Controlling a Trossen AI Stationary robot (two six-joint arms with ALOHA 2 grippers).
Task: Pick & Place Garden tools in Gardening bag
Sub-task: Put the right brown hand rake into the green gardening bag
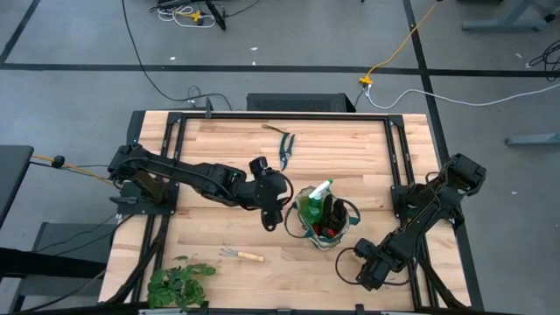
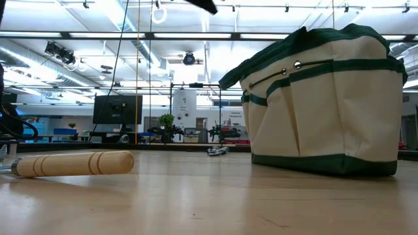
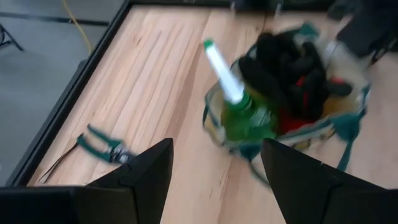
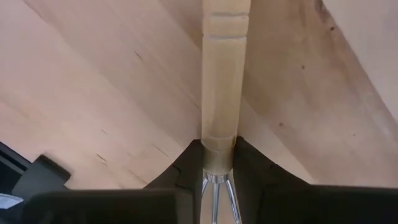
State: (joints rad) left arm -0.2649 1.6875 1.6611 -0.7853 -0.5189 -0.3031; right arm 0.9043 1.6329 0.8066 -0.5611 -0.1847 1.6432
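The loose rake (image 1: 241, 255) lies well left of the gardening bag (image 2: 326, 117), toward the near edge. My left gripper (image 1: 273, 210) hovers just beside the bag's left side, fingers apart and empty. The pruning shears (image 1: 286, 149) rest beyond the bag. My right gripper (image 1: 366, 269) sits right of the bag and nearer the edge, clamped on the second rake (image 4: 225, 74) — handle pointing straight ahead. I judge the right arm delivers next.

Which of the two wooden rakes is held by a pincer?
The rake clamped in the right pincer; the other rake lies free near the plant.
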